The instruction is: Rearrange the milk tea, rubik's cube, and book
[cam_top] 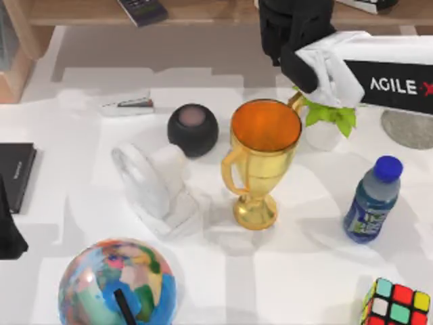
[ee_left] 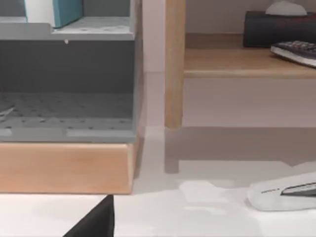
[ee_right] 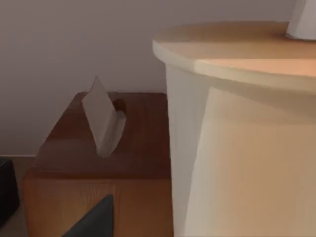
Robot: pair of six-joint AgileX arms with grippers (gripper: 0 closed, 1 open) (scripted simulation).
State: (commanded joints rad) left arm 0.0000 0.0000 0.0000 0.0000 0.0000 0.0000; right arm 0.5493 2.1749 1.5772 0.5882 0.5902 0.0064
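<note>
On the white table [cam_top: 284, 271] the biggest things are a painted globe [cam_top: 116, 284], a gold trophy cup [cam_top: 260, 159] and a white desk fan [cam_top: 152, 183]. The right arm [cam_top: 379, 74] reaches toward the back shelf, and I cannot tell how its fingers stand. The left arm [cam_top: 8, 230] sits parked at the table's left edge, its fingers likewise unreadable. A blue-capped bottle [cam_top: 372, 200] stands near the rubik's cube [cam_top: 398, 303]. In the left wrist view the teal book [ee_left: 66, 11] rests on a grey rack [ee_left: 69, 79].

My judgement: a carry toward the shelf is under way; next comes fetching the cube.
</note>
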